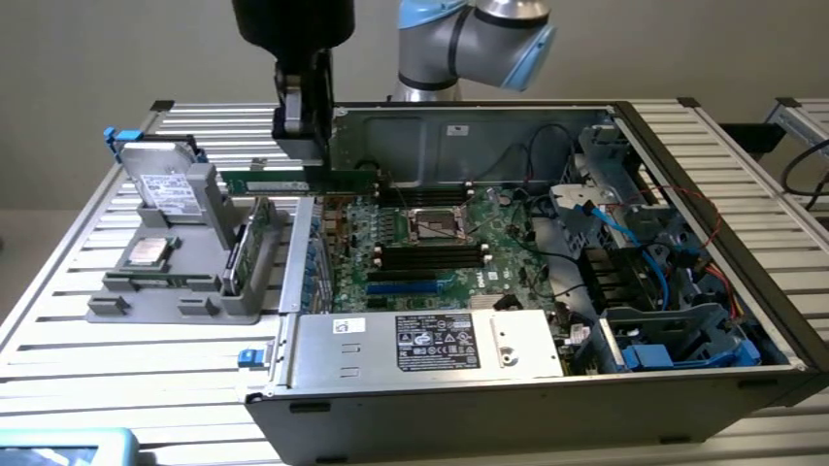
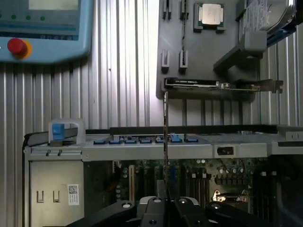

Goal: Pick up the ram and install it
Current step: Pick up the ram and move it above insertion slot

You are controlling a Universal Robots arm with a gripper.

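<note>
Tool (image 1: 299, 157) clamped tight on the ram (image 1: 259, 182), a thin dark-green stick with a pale label. It hangs level in the air over the open computer case's (image 1: 518, 383) wall beside the gray holder (image 1: 169, 291), and appears edge-on in the wrist view (image 2: 165, 137).

The ram (image 1: 259, 182) sits between the fingers (image 1: 295, 146), above the case wall (image 2: 142, 152). The motherboard (image 1: 441, 243) lies below to one side of them, the holder (image 1: 169, 291) to the other.
</note>
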